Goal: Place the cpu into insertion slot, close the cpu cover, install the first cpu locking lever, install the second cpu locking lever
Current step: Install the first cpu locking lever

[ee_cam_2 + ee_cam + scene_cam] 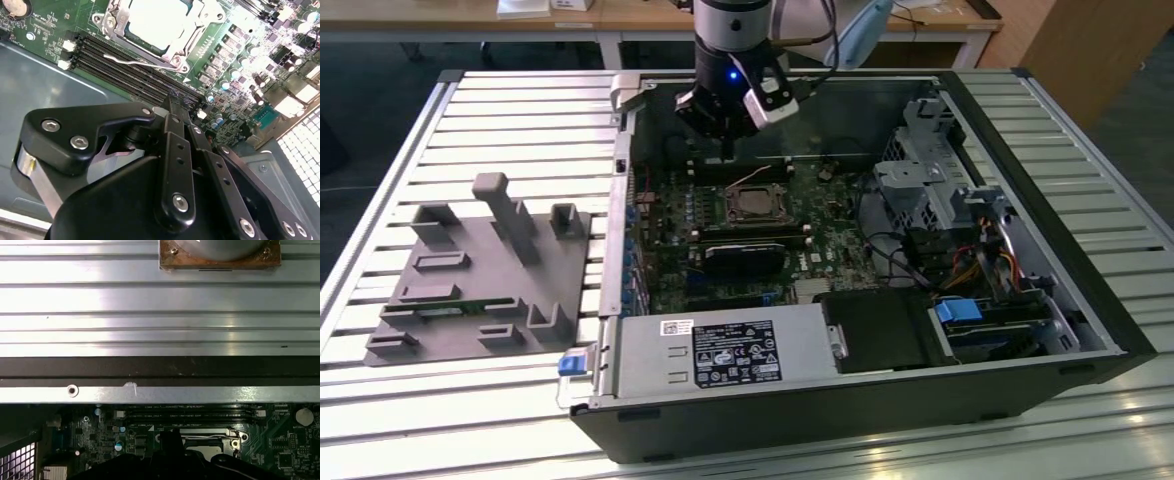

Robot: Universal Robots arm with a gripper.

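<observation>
While the tool [723,146] hovers, the cpu [754,204] seems seated.

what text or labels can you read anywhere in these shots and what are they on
No text is legible.
White sticker on the grey power supply box: print too small.
Black label on the same box: lines and symbols, too blurred.
White lettering on the green motherboard, in both wrist views: too small.

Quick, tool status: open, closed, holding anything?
Tool: closed, nothing visibly held, over the memory slots.
</observation>
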